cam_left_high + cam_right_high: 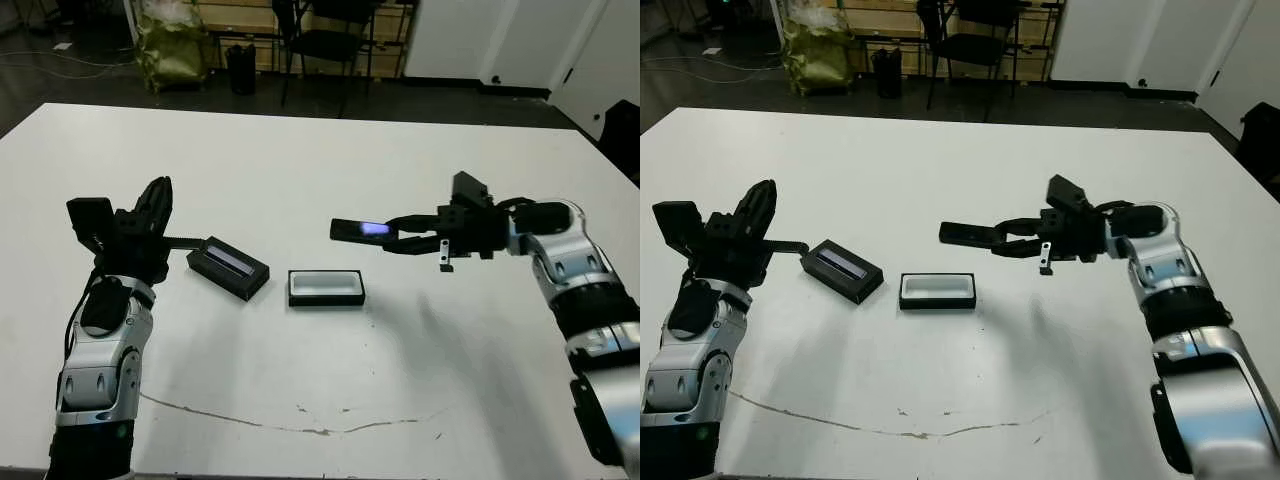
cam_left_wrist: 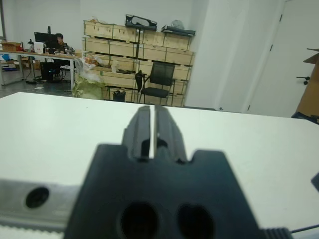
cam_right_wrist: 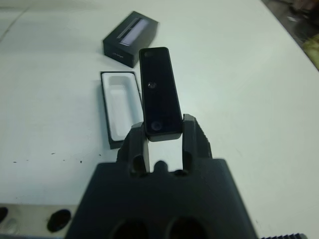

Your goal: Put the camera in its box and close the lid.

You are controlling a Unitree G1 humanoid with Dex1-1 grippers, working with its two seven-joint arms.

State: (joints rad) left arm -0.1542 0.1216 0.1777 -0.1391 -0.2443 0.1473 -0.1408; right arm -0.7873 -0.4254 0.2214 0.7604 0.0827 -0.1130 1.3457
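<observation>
The camera (image 3: 159,94) is clamped at 1 end by the right gripper (image 3: 162,130), so it could tilt and miss the box (image 1: 326,287).

Silver-grey jointed forearms with black cables end in a black two-fingered left pincer (image 1: 155,205) and right pincer (image 1: 392,236).

A: Where do the two head views look from?

B: From above, angled down at the white table (image 1: 320,150). They share almost the whole scene, shifted slightly sideways.

A: And the wrist views?

B: The left looks low and level across the table toward shelves (image 2: 134,47) at upper centre. The right looks steeply down, close, sharing the box (image 3: 119,107) and lid (image 3: 130,39) with the head views.
</observation>
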